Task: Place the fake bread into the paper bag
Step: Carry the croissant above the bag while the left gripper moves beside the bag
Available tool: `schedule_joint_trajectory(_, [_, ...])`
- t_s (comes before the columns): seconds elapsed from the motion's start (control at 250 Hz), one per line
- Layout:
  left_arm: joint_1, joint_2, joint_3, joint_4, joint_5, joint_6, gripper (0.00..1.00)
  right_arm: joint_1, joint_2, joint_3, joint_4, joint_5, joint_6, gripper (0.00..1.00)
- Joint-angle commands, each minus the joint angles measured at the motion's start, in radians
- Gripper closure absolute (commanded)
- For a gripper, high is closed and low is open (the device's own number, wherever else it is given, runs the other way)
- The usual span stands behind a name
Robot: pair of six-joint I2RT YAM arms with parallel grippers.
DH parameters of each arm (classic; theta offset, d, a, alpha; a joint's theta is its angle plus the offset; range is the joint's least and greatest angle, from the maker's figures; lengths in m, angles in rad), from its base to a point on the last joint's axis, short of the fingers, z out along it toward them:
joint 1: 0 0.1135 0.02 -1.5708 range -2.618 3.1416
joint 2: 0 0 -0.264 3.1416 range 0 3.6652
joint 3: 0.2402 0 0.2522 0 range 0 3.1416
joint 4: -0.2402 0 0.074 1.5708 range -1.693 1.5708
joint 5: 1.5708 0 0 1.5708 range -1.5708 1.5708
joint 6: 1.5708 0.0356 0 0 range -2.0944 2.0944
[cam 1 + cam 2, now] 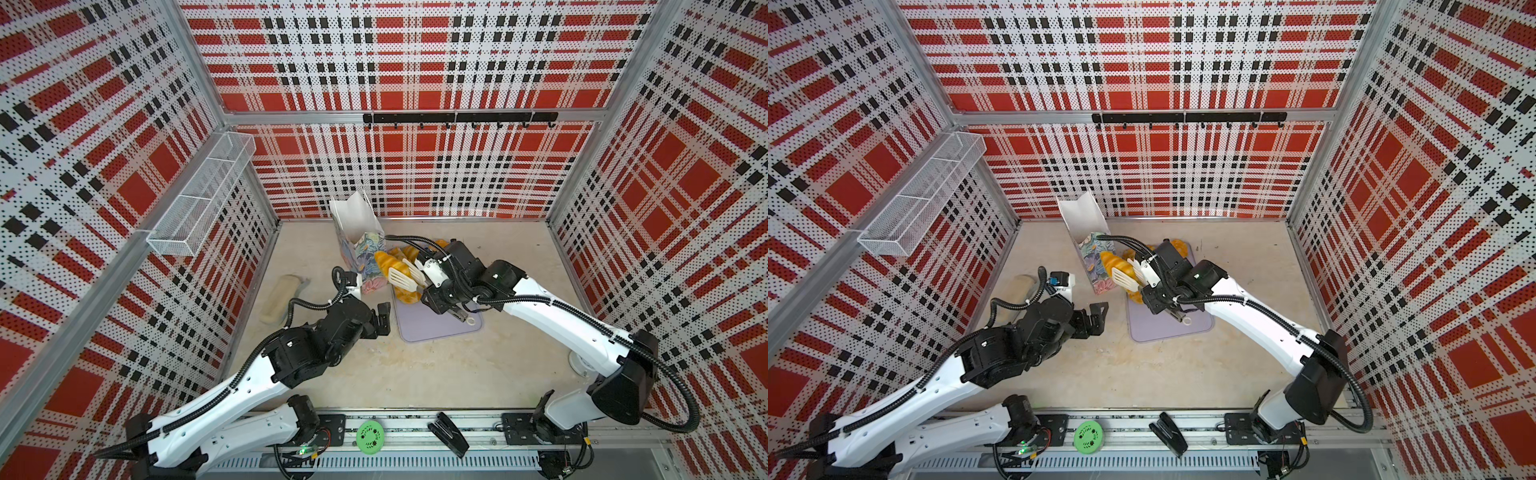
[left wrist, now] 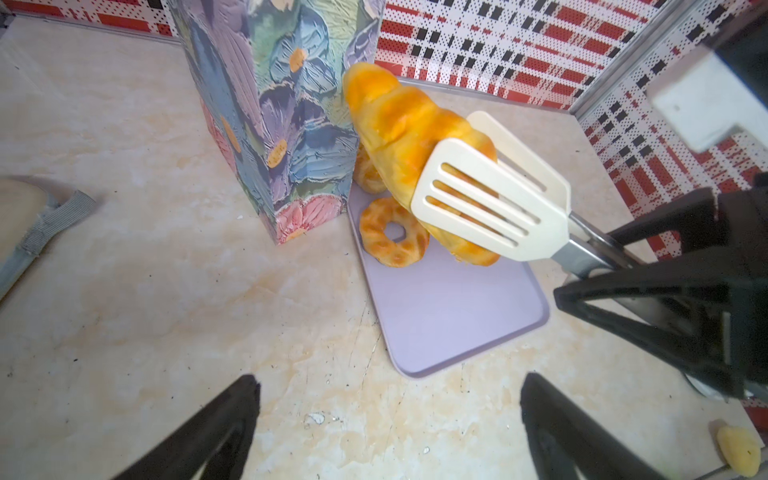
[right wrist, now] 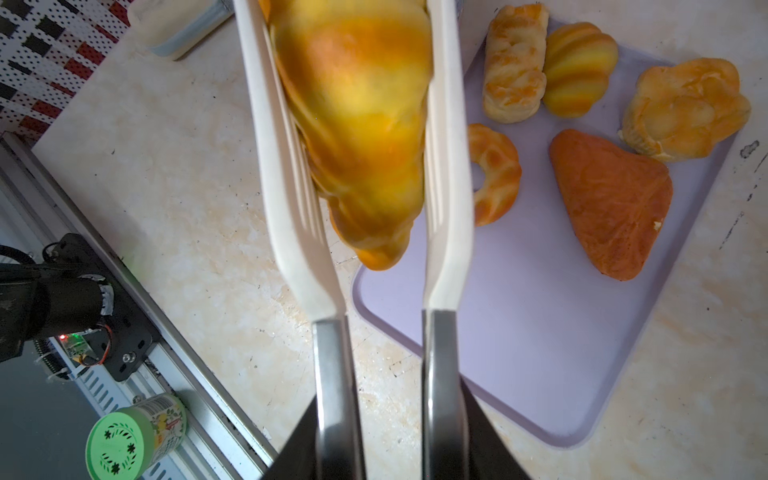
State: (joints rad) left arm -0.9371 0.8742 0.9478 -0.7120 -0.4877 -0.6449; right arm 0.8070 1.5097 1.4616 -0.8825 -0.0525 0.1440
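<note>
left gripper (image 1: 381,318): jaws wide apart, empty, over bare table (image 2: 124,291) | right gripper (image 3: 390,444): clamped on tongs (image 2: 486,208) handles | tongs' white blades pinch a croissant (image 2: 399,124), lifted above lilac tray (image 2: 457,316); ring doughnut (image 2: 392,232), triangular piece (image 3: 611,203) lie on tray | paper bag (image 2: 270,104): upright, just beside tray; mouth open

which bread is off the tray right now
The large croissant, clamped between the white tongs above the lilac tray. The ring doughnut and the others in view lie on it.
</note>
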Motion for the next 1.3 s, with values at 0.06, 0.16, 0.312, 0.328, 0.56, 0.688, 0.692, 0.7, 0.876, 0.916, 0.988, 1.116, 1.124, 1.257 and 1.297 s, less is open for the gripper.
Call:
schedule_joint_trajectory(0.06, [0.04, -0.011, 0.055, -0.024, 0.024, 0.083, 0.01, -0.004, 0.009, 0.067, 0.053, -0.028, -0.026, 0.6])
schedule_joint_trajectory(0.16, [0.057, -0.005, 0.078, -0.033, 0.031, 0.112, 0.01, -0.004, 0.014, 0.092, 0.054, -0.037, -0.029, 0.6])
schedule_joint_trajectory(0.312, [0.083, 0.004, 0.099, -0.035, 0.054, 0.145, 0.01, -0.006, 0.042, 0.138, 0.053, -0.042, -0.035, 0.59])
schedule_joint_trajectory(0.328, [0.086, 0.006, 0.101, -0.035, 0.056, 0.147, 0.0, -0.005, 0.045, 0.143, 0.053, -0.043, -0.036, 0.59])
schedule_joint_trajectory(0.56, [0.129, 0.006, 0.121, -0.038, 0.086, 0.18, 0.01, -0.007, 0.088, 0.221, 0.056, -0.053, -0.026, 0.59])
schedule_joint_trajectory(0.688, [0.154, 0.004, 0.133, -0.04, 0.099, 0.195, 0.01, -0.011, 0.111, 0.264, 0.058, -0.067, -0.02, 0.59])
schedule_joint_trajectory(0.692, [0.155, 0.004, 0.132, -0.04, 0.1, 0.195, 0.01, -0.011, 0.112, 0.266, 0.058, -0.068, -0.02, 0.59])
schedule_joint_trajectory(0.7, [0.157, 0.004, 0.133, -0.039, 0.101, 0.196, 0.01, -0.011, 0.113, 0.267, 0.059, -0.069, -0.02, 0.59])
schedule_joint_trajectory(0.876, [0.196, 0.015, 0.158, -0.056, 0.125, 0.216, 0.01, -0.016, 0.164, 0.356, 0.057, -0.096, -0.012, 0.58])
schedule_joint_trajectory(0.916, [0.204, 0.02, 0.166, -0.056, 0.134, 0.222, 0.0, -0.016, 0.177, 0.377, 0.057, -0.099, -0.012, 0.58])
schedule_joint_trajectory(0.988, [0.218, 0.025, 0.176, -0.06, 0.146, 0.234, 0.01, -0.017, 0.198, 0.411, 0.053, -0.105, -0.009, 0.58])
schedule_joint_trajectory(1.116, [0.248, 0.028, 0.189, -0.06, 0.166, 0.255, 0.01, -0.021, 0.236, 0.471, 0.044, -0.112, -0.007, 0.57])
schedule_joint_trajectory(1.124, [0.249, 0.028, 0.19, -0.06, 0.168, 0.255, 0.01, -0.021, 0.238, 0.475, 0.042, -0.112, -0.007, 0.57])
schedule_joint_trajectory(1.257, [0.291, 0.028, 0.204, -0.057, 0.192, 0.276, 0.01, -0.026, 0.276, 0.533, 0.034, -0.118, -0.008, 0.57])
schedule_joint_trajectory(1.297, [0.304, 0.031, 0.209, -0.055, 0.203, 0.281, 0.01, -0.029, 0.286, 0.547, 0.034, -0.12, -0.007, 0.57])
